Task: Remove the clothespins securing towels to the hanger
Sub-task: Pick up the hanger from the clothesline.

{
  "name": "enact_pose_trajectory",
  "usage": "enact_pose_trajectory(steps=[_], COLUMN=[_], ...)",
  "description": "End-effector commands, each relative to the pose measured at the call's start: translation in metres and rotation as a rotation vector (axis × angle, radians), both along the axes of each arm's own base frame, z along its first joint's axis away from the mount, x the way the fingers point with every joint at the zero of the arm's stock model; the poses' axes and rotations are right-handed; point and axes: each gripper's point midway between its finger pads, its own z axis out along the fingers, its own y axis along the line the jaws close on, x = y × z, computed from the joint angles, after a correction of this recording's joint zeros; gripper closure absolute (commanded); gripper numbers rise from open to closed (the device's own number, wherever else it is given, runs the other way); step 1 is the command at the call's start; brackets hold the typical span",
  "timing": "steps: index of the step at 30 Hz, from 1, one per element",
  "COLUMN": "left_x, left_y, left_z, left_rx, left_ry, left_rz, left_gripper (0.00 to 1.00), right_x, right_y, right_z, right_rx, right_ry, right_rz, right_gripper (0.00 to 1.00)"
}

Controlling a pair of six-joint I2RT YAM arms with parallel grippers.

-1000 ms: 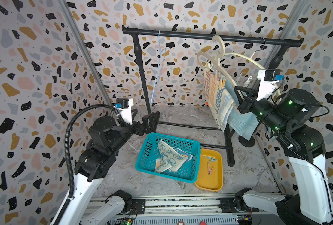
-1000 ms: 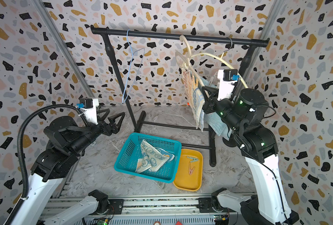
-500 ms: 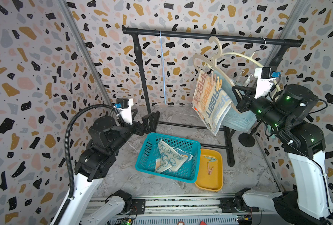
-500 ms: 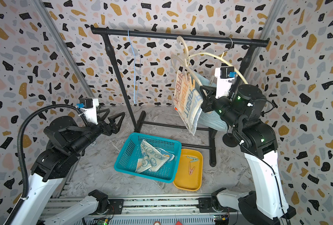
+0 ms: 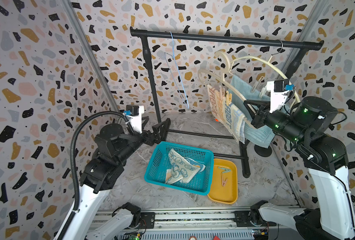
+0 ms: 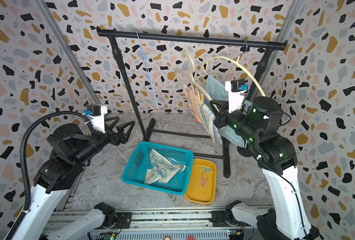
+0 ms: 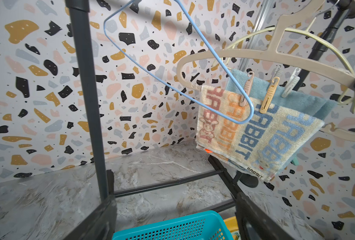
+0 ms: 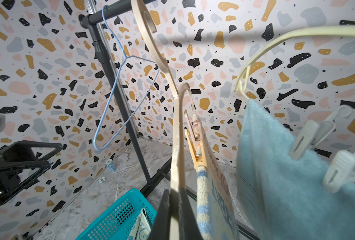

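Beige plastic hanger (image 7: pixel 255 54) is pinched at one sloping shoulder by the right jaws, closed hard on it. Its hook looks clear of the rail (image 5: pixel 214 38), so the right arm (image 5: pixel 284 124) seems to carry the whole weight. RABBIT towel (image 7: pixel 255 135) is pegged to the hanger's lower bar by a pink clothespin (image 7: pixel 246 89) and an orange clothespin (image 7: pixel 268 95), side by side. Behind it hangs the blue towel (image 8: pixel 286 176), with white clothespins (image 8: pixel 311 133) on its top edge. Two pins lie in the yellow tray (image 5: pixel 222 193); the cartoon towel (image 5: pixel 178 166) lies in the teal basket (image 5: pixel 158 162). Wide apart and empty, the left jaws sit low beside the rack's post, well apart from the towels.

Step, as I read it: right presents, left plucks. To do it well, hold the hanger dead steady with the towel's face toward the left arm (image 5: pixel 118 143). Bring the open jaws onto one pin's upper tails, squeeze, and draw it off along its own length. Pulled sideways, it would likely drag the towel.

Against a second ago: the towel was nearly edge-on from above, then swung broad, and now sits part-turned. Left arm unchanged.
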Motion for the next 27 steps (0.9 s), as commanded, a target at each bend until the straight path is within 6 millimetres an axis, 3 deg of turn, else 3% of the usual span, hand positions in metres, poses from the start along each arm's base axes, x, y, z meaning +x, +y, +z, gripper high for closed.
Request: enact_pose_trajectory(steps=[1,12,27], left_x=[-0.014,-0.026,-0.018], left_y=[-0.014,-0.032,-0.040], left_z=[0.017,0.008,0.001], left_rx=[0.003,0.024,0.022], left_ry=[-0.056,-0.012,0.030], left_rz=[-0.112,-0.247,-0.260], left_gripper=[0.12,0.18,0.29], right_x=[-0.030,-0.061,-0.066], right_y=[0.006,0.029,0.073], right_z=[0.022,-0.006,-0.057], right_rx=[0.037,0.069,0.131], right_ry=[-0.090,-0.017,0.073], right_rz=[0.109,0.323,0.634], right_gripper=[1.00,1.00,1.00])
